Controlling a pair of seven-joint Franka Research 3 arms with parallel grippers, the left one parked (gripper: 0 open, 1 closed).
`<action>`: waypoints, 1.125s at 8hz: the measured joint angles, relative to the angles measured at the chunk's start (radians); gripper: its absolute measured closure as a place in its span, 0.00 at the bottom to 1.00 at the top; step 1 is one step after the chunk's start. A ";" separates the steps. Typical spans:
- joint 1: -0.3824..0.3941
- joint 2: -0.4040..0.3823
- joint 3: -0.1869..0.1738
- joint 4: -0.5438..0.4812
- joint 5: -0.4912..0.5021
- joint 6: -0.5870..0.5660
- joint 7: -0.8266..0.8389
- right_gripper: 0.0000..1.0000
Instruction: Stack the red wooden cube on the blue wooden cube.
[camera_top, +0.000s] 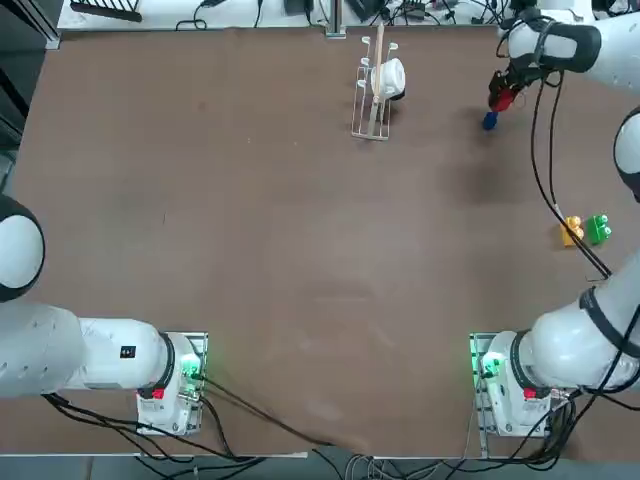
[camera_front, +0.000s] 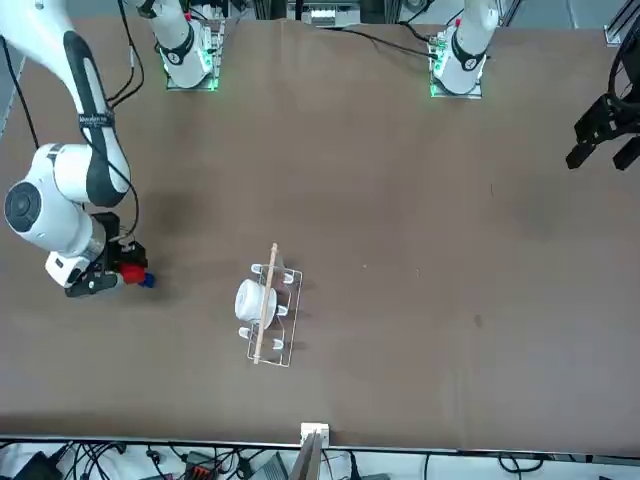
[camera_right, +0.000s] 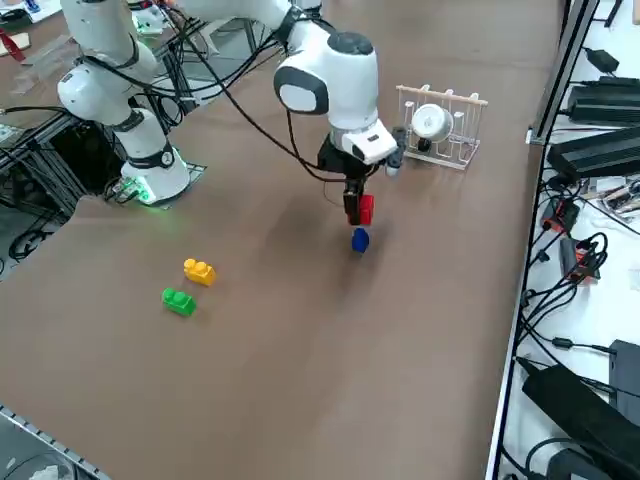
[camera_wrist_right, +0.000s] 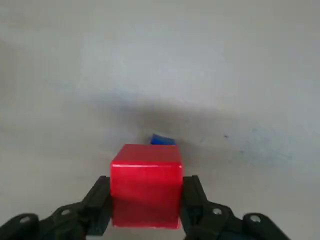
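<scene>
Gripping the red wooden cube by two opposite plain faces, between the fingertips of the right gripper; probably light, rigid, slightly slippery. Taking the blue wooden cube, just beyond the fingertips, likewise if needed.

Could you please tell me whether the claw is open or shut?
Shut on the red cube: the wrist view shows the claw with a finger against each side of it.

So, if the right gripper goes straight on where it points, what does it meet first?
Probably the blue cube, just beyond the red cube in the right gripper; their exact alignment is unclear.
</scene>
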 joint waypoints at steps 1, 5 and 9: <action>-0.011 0.008 0.000 0.001 0.016 0.005 0.000 0.30; -0.016 0.029 0.003 0.005 0.039 0.039 0.000 0.30; -0.017 0.062 0.003 0.009 0.039 0.063 0.001 0.30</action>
